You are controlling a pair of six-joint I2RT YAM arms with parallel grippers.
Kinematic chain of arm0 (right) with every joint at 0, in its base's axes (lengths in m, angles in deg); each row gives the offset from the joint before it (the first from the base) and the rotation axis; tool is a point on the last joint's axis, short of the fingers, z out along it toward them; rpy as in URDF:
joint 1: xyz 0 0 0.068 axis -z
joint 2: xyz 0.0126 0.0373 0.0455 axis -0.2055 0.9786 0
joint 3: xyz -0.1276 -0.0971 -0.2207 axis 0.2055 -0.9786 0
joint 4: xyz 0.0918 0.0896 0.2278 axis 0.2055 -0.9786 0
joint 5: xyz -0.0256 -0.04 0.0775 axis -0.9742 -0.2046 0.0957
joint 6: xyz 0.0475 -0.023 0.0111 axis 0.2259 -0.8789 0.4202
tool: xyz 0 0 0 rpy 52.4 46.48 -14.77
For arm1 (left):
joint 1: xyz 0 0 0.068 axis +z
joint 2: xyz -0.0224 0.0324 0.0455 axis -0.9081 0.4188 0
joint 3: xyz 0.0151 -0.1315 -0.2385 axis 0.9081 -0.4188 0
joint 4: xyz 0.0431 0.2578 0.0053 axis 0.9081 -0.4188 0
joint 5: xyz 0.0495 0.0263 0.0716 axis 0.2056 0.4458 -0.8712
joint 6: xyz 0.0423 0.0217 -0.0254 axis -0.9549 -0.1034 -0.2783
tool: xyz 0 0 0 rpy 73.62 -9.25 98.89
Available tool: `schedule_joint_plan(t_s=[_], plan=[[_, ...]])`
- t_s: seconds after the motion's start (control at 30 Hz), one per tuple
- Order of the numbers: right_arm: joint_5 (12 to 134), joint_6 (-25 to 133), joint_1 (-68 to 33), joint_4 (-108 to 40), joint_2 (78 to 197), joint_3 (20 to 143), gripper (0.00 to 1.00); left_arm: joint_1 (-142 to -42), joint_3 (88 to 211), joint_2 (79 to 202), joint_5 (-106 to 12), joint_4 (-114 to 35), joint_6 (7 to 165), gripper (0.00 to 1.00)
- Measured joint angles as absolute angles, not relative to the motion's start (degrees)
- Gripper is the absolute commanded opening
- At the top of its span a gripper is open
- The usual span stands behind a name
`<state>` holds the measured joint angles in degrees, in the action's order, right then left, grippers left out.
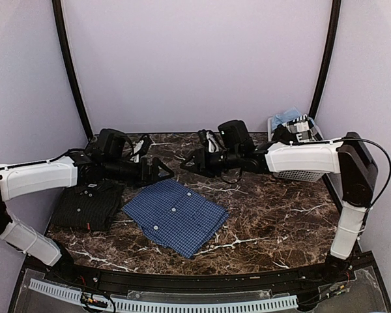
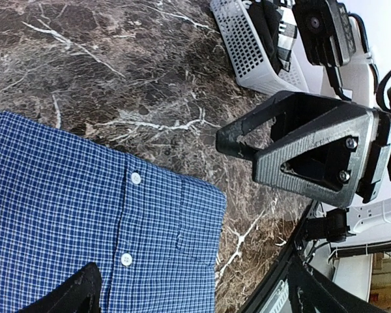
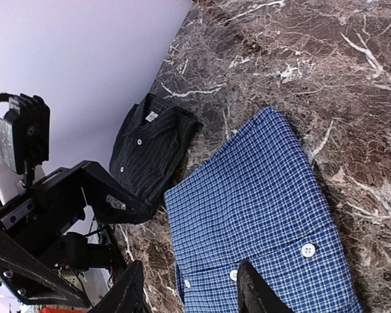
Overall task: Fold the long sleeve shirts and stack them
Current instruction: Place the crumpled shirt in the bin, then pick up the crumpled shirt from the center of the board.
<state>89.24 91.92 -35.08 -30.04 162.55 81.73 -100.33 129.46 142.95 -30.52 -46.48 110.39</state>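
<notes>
A blue checked shirt [image 1: 176,215] with white buttons lies folded flat at the table's middle. It also shows in the left wrist view [image 2: 85,228] and the right wrist view [image 3: 260,208]. A near-black shirt [image 1: 88,203] lies folded to its left, with an orange tag at its near edge, and shows in the right wrist view [image 3: 150,153]. My left gripper [image 1: 164,171] is open and empty, above the blue shirt's far edge [image 2: 195,293]. My right gripper [image 1: 187,162] is open and empty, facing the left one across a small gap [image 3: 192,297].
A white slatted basket [image 1: 300,175] stands at the back right, partly behind my right arm, with light blue cloth [image 1: 287,117] in it. It also shows in the left wrist view [image 2: 247,52]. The table [image 1: 267,228] is dark brown marble. Pale walls close in the back and sides.
</notes>
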Motion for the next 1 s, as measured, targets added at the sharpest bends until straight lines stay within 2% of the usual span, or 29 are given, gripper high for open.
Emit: schedule_joint_plan(t_s=[0.13,0.27,0.4,0.63,1.0], plan=[[86.57,87.68,-36.19,-34.69,162.72,82.95,0.55,-100.33,129.39,142.58,-35.28,-48.49,111.01,0.98],[82.33,79.74,-41.39,-40.68,163.07,86.32,0.57,-100.02,128.56,140.07,-42.91,-52.62,112.62,0.98],[78.59,73.27,-48.56,-45.64,165.06,88.24,0.56,-96.53,126.20,135.39,-47.70,-55.42,115.42,0.98],[70.18,68.14,-57.15,-54.91,176.28,95.35,0.51,-87.85,120.98,129.49,-49.20,-56.03,118.94,0.98],[59.10,67.15,-60.85,-63.41,186.31,107.52,0.49,-86.98,120.76,128.79,-48.92,-57.03,120.03,0.98]])
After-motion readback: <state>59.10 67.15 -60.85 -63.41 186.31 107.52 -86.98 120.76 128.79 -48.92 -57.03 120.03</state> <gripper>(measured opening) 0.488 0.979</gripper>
